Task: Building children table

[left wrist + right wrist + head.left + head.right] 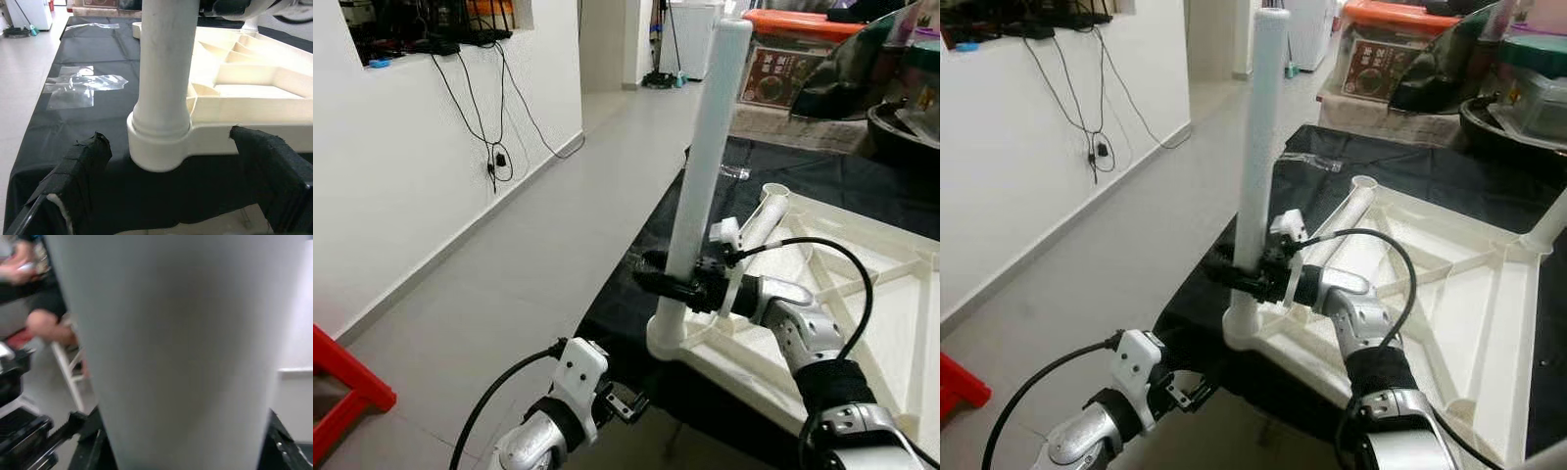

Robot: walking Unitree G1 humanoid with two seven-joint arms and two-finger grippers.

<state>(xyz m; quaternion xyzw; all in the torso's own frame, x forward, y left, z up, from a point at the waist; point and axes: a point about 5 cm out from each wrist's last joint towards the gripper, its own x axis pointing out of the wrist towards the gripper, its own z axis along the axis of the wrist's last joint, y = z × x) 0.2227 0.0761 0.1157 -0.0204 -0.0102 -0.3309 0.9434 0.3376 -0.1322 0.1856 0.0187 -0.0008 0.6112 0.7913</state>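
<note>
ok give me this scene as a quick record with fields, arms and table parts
table top: white plastic table top, upside down on a black cloth
leg: white leg upright in the near corner socket
right tool: right tool shut on the leg, low, just above the socket
left tool: left tool open, below and in front of the socket, touching nothing
other sockets: one with a leg at the far right corner
floor: grey tiles

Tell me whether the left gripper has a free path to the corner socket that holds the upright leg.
Probably yes. The left gripper is open, its fingers either side of the corner socket, nothing between. The right gripper grips the white leg higher up, out of the way.
</note>
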